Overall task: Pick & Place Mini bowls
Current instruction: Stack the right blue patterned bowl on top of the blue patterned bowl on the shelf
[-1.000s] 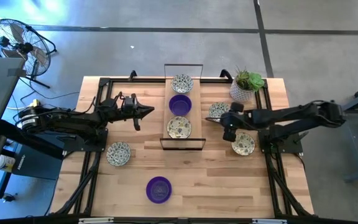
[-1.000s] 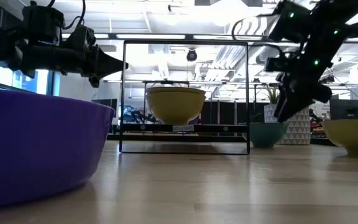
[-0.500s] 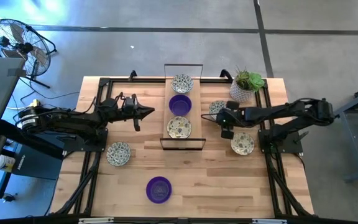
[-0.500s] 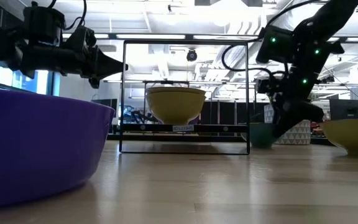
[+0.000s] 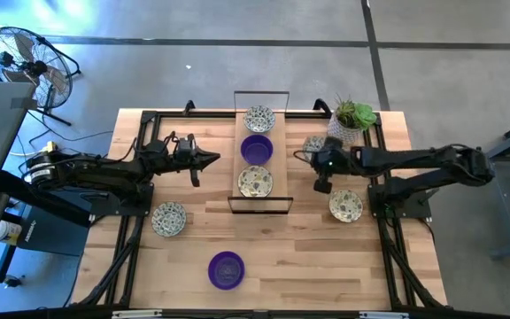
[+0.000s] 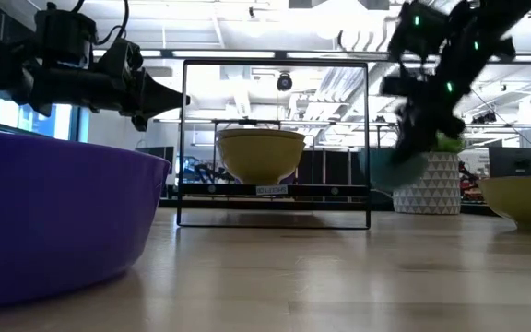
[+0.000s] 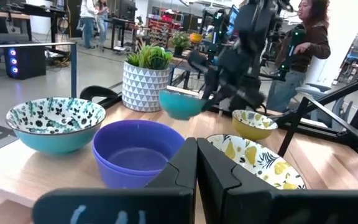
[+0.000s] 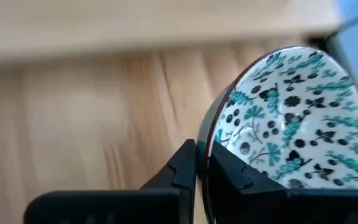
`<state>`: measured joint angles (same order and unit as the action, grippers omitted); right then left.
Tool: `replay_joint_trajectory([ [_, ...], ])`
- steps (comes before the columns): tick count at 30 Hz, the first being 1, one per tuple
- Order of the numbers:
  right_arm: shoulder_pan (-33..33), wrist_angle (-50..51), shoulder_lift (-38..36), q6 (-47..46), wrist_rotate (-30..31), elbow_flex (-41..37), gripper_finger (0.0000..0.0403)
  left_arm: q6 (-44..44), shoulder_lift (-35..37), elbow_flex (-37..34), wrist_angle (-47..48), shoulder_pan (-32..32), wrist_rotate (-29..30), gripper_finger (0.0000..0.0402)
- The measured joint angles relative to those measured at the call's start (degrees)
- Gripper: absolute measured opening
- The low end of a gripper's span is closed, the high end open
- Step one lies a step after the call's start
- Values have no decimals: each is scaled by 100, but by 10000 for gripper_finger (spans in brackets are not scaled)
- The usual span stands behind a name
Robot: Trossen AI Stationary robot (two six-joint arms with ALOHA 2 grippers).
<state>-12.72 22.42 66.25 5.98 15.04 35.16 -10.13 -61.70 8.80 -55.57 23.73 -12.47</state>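
Observation:
A teal-patterned mini bowl (image 8: 291,118) hangs above the table right of the wire rack (image 5: 262,204), with my right gripper (image 8: 202,163) shut on it; the low view shows the bowl (image 6: 395,171) off the wood. The rack holds three bowls: patterned (image 5: 259,118), purple (image 5: 256,149) and yellow-patterned (image 5: 255,182). My left gripper (image 5: 215,159) waits shut and level, left of the rack, touching nothing. Loose bowls rest on their bases: patterned (image 5: 169,218), purple (image 5: 227,269), patterned (image 5: 346,206). My right gripper pinches the bowl's rim (image 8: 207,146) at the edge nearest the wrist, one finger (image 8: 229,169) inside the bowl and one (image 8: 182,165) outside. The fingers slant down from the table's right side. The bowl is tilted and lifted clear of the table.
A white pot with a green plant (image 5: 351,120) stands at the far right corner, close behind the lifted bowl. Black frame rails run along the table's left and right sides. Bare wood lies between the rack and the near purple bowl. A person (image 7: 306,43) stands beyond the table.
My right gripper has shut on the teal-patterned bowl's rim and risen. The bowl, which sat on the table beside the rack, now hangs tilted and clear of the wood, a little nearer the far edge.

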Motion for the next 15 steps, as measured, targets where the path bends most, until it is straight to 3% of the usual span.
replay_joint_trajectory([
  [7,-238,305,82,443,-165,1468,8,2,-1,2,-35,0,63,0],
  [15,-863,796,1468,1335,-872,3388,16,156,-1,3,113,0,60,0],
])
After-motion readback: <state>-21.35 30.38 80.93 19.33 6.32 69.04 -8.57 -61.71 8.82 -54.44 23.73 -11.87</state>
